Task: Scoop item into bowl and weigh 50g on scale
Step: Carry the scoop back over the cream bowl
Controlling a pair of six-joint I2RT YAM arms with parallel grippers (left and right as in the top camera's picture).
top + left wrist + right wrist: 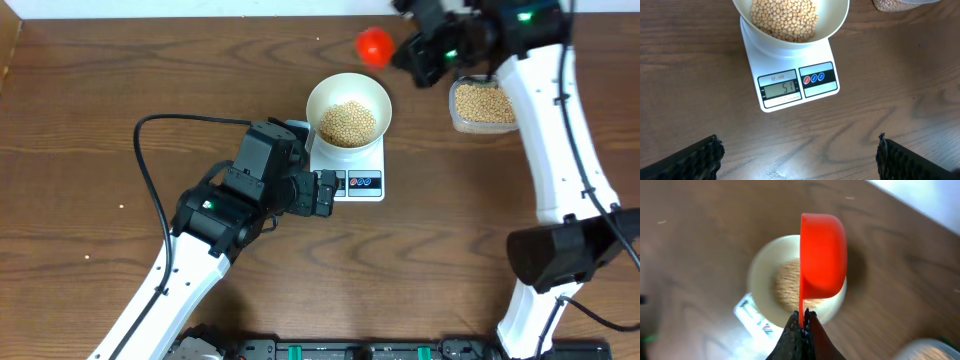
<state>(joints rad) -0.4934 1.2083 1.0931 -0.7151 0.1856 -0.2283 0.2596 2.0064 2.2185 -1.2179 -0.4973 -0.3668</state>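
Note:
The cream-white bowl [347, 97] stands on the white scale [362, 183] and holds a heap of tan beans [347, 122]. In the left wrist view the scale's display [781, 90] reads 51, with the bowl [835, 25] above it. My left gripper [324, 193] is open and empty just in front of the scale's left front; its fingers [797, 155] show at the frame's lower corners. My right gripper [418, 48] is shut on the handle of a red scoop [375, 45], held in the air behind the bowl. In the right wrist view the scoop [822, 255] hangs over the bowl [760, 270].
A clear plastic tub [483, 105] with more beans stands right of the bowl, under the right arm. A black cable [150, 170] loops over the table at the left. The table's far edge meets a white wall.

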